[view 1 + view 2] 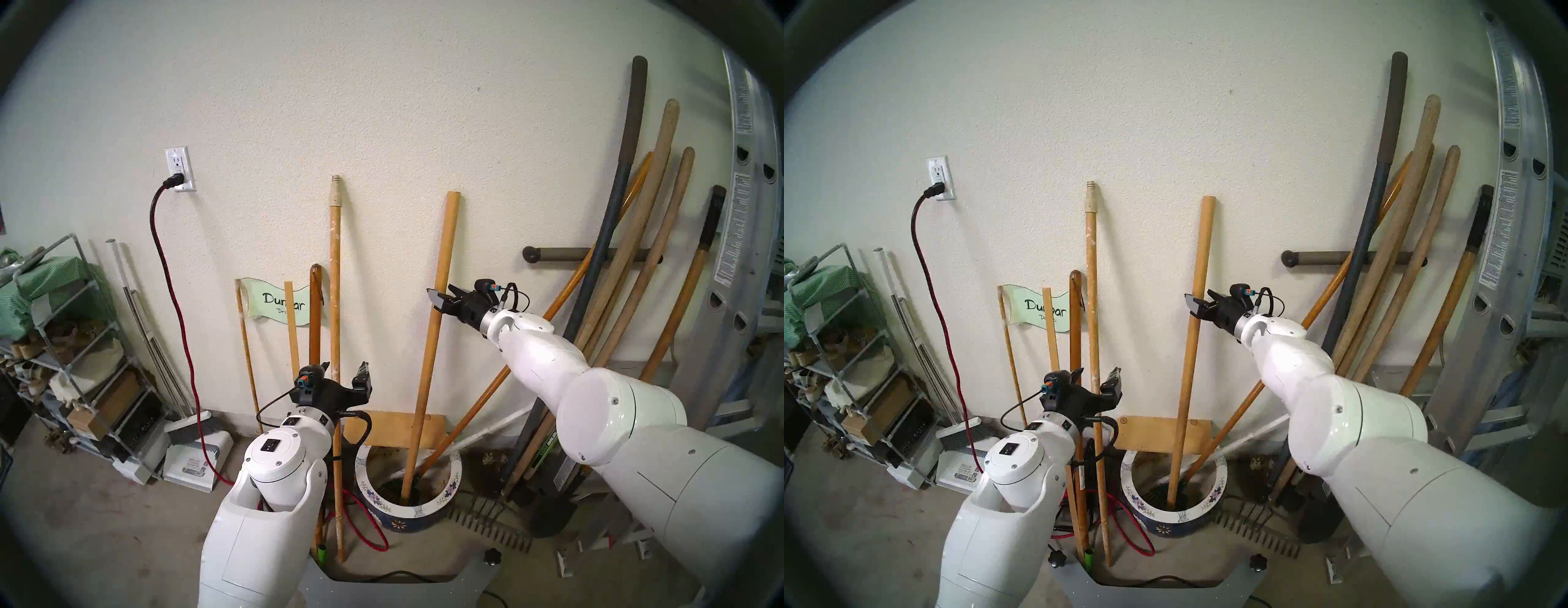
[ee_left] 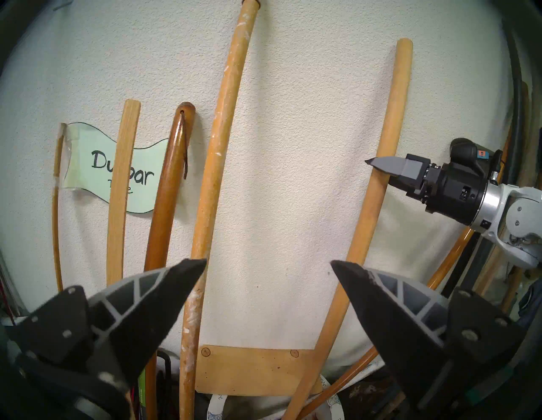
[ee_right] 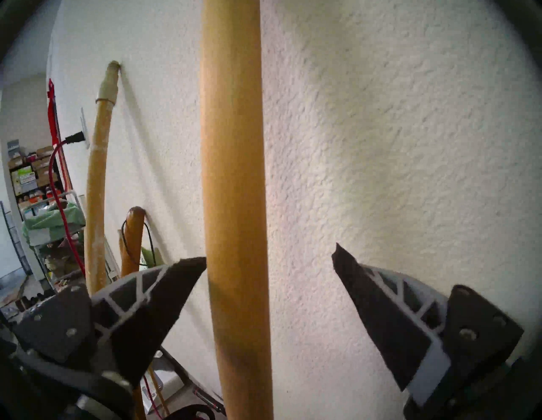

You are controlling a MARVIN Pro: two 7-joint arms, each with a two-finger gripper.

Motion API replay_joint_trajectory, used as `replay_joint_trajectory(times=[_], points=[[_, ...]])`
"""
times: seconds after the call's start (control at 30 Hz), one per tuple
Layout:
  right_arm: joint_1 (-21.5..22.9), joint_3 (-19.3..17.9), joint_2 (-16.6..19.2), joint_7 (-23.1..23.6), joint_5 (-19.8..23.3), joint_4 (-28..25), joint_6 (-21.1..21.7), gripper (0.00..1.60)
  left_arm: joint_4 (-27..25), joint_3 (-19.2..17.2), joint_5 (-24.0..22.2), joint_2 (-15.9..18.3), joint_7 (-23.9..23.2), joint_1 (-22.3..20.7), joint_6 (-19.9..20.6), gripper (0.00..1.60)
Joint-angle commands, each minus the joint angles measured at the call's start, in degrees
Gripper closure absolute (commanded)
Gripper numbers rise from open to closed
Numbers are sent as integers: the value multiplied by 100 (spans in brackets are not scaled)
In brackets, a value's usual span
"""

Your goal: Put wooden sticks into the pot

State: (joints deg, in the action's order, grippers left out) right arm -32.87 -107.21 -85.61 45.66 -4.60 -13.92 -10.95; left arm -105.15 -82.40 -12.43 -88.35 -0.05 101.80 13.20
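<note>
Against the wall at the left, the paint-flecked stick [image 1: 335, 297] is standing with its foot on the floor, outside the pot [image 1: 408, 484], its beige threaded tip leaning on the plaster. The left hand [image 1: 343, 375] is hovering just in front of this stick, its fingers spread wide and gripping nothing; in the left wrist view the shaft is passing just inside the left fingertip [image 2: 187, 272].

To the right, the plain stick [image 1: 437, 322] is already sitting with its lower end inside the pot and its top resting against the wall. The right hand [image 1: 443, 297] is level with its upper half, fingers apart, with the stick between them but nearer one finger [image 3: 181, 272]; nothing is being clamped.

The step in hand looks like releasing the plain stick. To do it well, the right hand should be backing straight away from the wall so neither finger drags the shaft sideways and tips it along the rim.

The paint-flecked stick is likely next. The left hand should be centring the shaft between its fingers before closing, since a long pole held low will be swinging at the top.
</note>
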Motion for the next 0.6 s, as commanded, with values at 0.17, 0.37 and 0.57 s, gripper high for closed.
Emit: replay_joint_trajectory(times=[0.17,0.37,0.57], points=[[-240,-120,301,287,50,-600,-84,0,-5,7,-4,-6,-5,-2,-3,0],[-421,-221,423,378,81,-897,-81,0,-5,7,-4,-6,-3,-2,-3,0],[-642,-335,418,590,159,-1261,-33,0,-5,7,-4,-6,-3,-2,-3,0]])
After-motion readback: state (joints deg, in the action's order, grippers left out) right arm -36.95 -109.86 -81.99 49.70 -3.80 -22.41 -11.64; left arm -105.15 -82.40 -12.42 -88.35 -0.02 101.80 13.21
